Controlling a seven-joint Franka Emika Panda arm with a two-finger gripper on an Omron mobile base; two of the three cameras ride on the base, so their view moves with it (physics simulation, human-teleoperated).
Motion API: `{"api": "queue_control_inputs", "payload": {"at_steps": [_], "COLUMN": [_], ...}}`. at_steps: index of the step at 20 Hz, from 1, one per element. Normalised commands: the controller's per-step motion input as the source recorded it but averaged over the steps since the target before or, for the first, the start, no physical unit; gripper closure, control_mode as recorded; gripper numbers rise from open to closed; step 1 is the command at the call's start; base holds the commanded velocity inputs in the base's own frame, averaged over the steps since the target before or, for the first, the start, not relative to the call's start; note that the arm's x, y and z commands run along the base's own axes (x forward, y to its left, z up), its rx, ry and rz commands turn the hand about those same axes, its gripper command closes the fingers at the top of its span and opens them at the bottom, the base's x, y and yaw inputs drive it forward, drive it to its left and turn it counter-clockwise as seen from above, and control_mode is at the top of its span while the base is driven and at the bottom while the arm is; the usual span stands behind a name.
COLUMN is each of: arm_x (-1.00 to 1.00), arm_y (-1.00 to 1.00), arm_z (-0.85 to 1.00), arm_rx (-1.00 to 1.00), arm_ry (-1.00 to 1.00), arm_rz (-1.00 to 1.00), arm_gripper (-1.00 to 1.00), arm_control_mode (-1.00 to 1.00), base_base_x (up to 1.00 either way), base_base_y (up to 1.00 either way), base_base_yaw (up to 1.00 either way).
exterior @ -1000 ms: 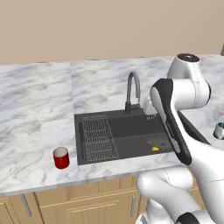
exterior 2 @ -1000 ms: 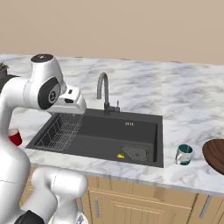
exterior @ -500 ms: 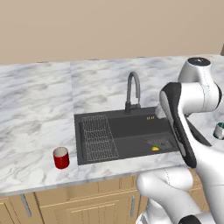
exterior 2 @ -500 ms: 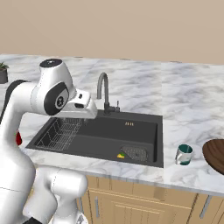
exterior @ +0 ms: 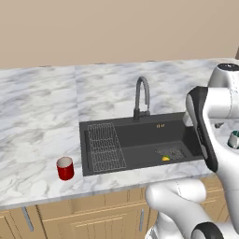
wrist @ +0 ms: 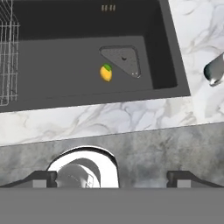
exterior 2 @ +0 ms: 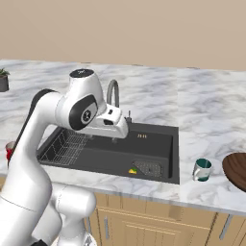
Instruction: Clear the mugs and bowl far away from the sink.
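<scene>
The red mug (exterior: pixel 65 168) stands on the marble worktop (exterior: pixel 42 107) just left of the sink (exterior: pixel 140 142). A second mug (exterior 2: pixel 202 169), white with a green inside, stands on the worktop right of the sink. Beside it, at the picture's edge, lies the dark wooden bowl (exterior 2: pixel 236 171). In the sink are a wire rack (exterior: pixel 105 145), a drain (wrist: pixel 122 59) and a small yellow thing (wrist: pixel 106 72). The tap (exterior: pixel 141 97) rises behind. No writing can be read. The hand (wrist: pixel 111 176) hangs over the sink's front edge, fingers spread wide, holding nothing.
</scene>
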Motion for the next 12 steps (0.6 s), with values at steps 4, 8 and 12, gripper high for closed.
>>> {"api": "queue_control_inputs", "payload": {"at_steps": [4, 8, 12], "arm_x": [-0.09, -0.11, -0.09], "arm_y": [-0.63, -0.67, -0.65], "arm_z": [-0.13, -0.17, -0.18], "arm_rx": [0.0, 0.0, 0.0], "arm_ry": [0.05, 0.06, 0.05], "arm_rz": [-0.13, -0.14, -0.13], "arm_gripper": [-1.0, -1.0, -1.0], "arm_control_mode": [-1.0, -1.0, -1.0], "base_base_x": [0.0, 0.0, 0.0], "base_base_y": [0.0, 0.0, 0.0], "base_base_yaw": [0.0, 0.0, 0.0]}}
